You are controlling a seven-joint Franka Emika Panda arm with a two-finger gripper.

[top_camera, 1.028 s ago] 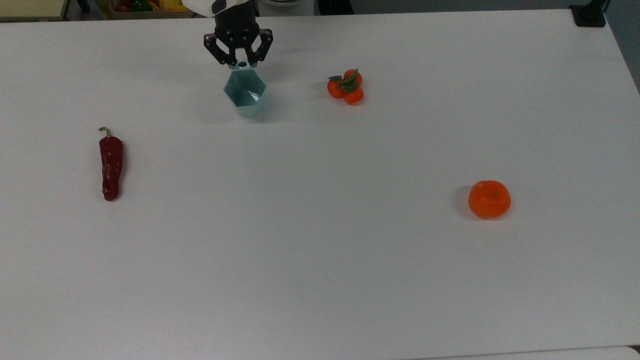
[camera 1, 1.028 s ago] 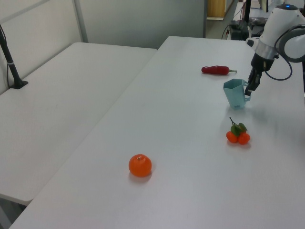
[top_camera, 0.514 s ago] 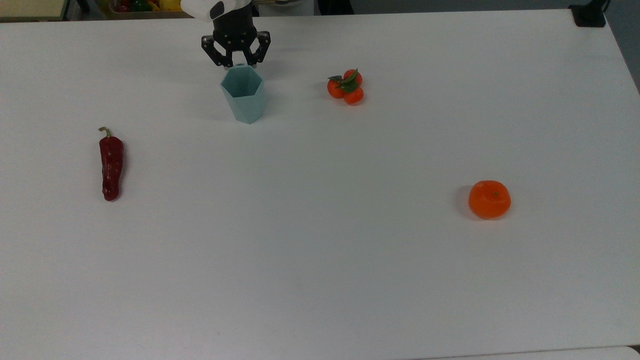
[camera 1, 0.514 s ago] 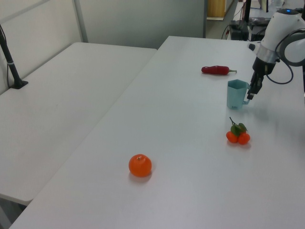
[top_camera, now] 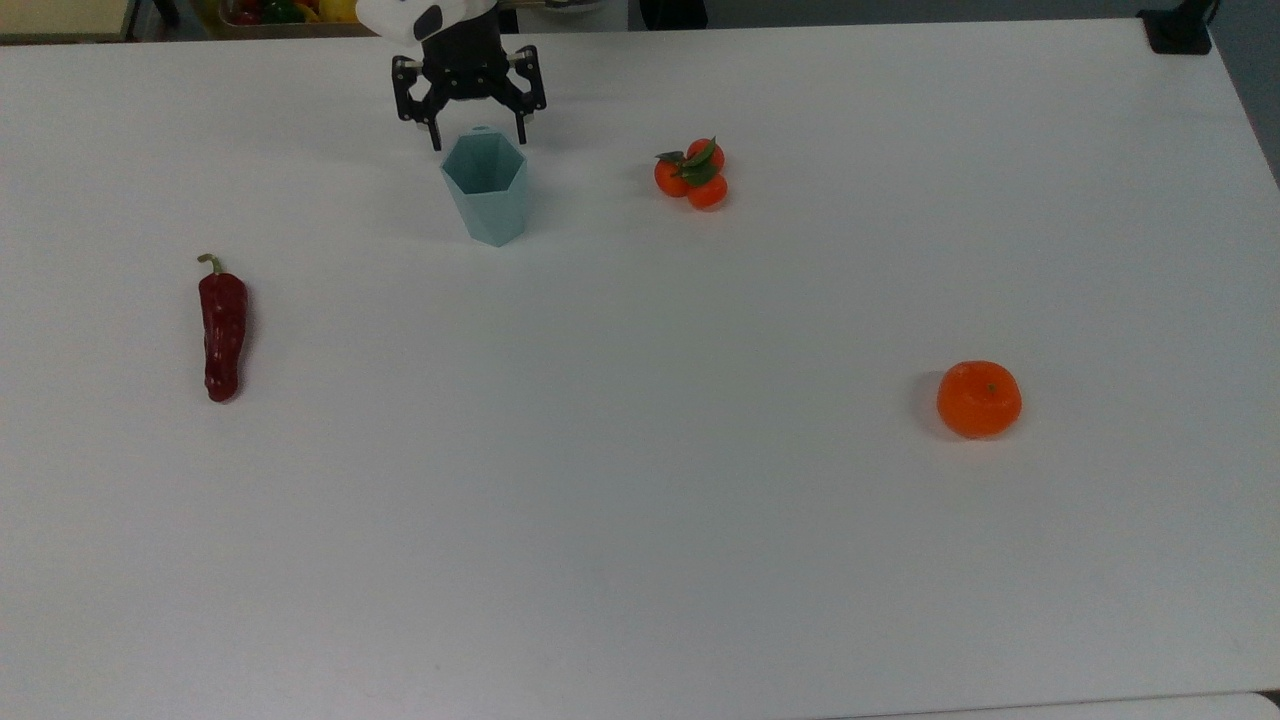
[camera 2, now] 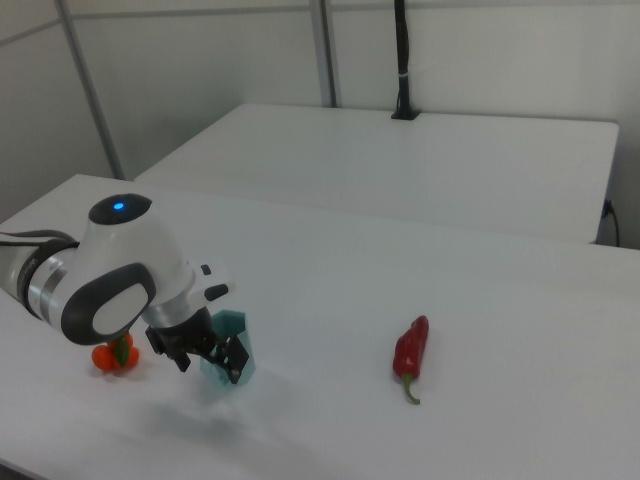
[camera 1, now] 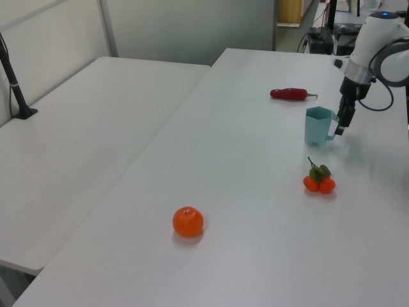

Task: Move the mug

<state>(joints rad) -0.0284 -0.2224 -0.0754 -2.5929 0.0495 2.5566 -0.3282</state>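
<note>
you see the mug (top_camera: 486, 198) (camera 1: 317, 126) (camera 2: 232, 348), pale teal and faceted with a hexagonal rim, standing upright near the table's far edge in the top view, left of centre.

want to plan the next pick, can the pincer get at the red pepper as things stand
Probably yes. The pincer is open beside the mug, holding nothing, and the red pepper lies alone on bare table with nothing between.
</note>
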